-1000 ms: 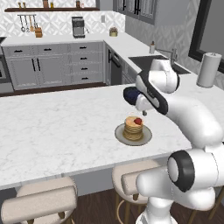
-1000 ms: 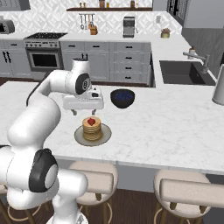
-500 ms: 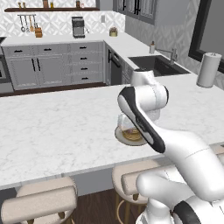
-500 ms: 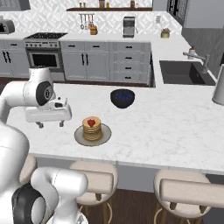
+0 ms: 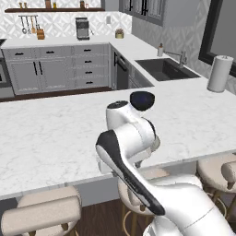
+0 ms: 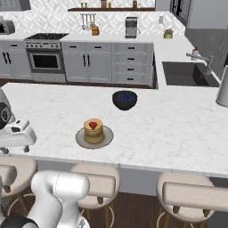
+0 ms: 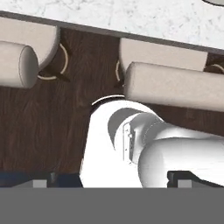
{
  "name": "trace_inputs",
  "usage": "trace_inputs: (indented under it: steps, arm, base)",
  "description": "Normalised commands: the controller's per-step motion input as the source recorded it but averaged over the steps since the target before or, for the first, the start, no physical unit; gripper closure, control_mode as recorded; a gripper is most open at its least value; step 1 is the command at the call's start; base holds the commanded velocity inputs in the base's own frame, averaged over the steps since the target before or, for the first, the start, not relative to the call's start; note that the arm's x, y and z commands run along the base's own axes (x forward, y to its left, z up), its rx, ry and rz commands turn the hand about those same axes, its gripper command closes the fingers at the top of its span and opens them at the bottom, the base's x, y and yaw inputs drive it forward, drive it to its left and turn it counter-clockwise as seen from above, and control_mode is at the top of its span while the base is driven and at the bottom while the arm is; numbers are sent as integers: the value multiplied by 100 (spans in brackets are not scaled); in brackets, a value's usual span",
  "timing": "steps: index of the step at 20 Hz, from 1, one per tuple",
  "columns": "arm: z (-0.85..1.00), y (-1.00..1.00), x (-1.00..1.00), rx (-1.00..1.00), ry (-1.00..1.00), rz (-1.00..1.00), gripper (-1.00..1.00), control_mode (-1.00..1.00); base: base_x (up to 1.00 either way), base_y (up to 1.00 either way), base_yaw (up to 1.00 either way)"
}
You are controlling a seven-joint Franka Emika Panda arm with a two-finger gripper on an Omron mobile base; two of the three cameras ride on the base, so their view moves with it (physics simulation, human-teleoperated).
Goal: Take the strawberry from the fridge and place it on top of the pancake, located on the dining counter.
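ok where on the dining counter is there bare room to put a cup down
The dining counter is bare between the bowl and the paper towel roll, and also left of the pancake plate. It is tightest between bowl and plate.

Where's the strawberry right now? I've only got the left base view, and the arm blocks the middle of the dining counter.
Observer: In the right base view the strawberry sits on top of the pancake, which is on a plate near the front edge of the dining counter.
Operator: Is the end effector holding anything?
Observer: No. In the hand view the end effector is open, with nothing between its fingertips.
Operator: What is it pointing at?
Observer: Down past the counter edge, at the stools and the dark wood floor.
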Motion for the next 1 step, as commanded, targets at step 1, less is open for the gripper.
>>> trace_inputs:
  steps: [1]
  arm:
    - [-42, 52, -45, -3, 5, -7, -100, -100]
  base:
    - [0, 0, 0]
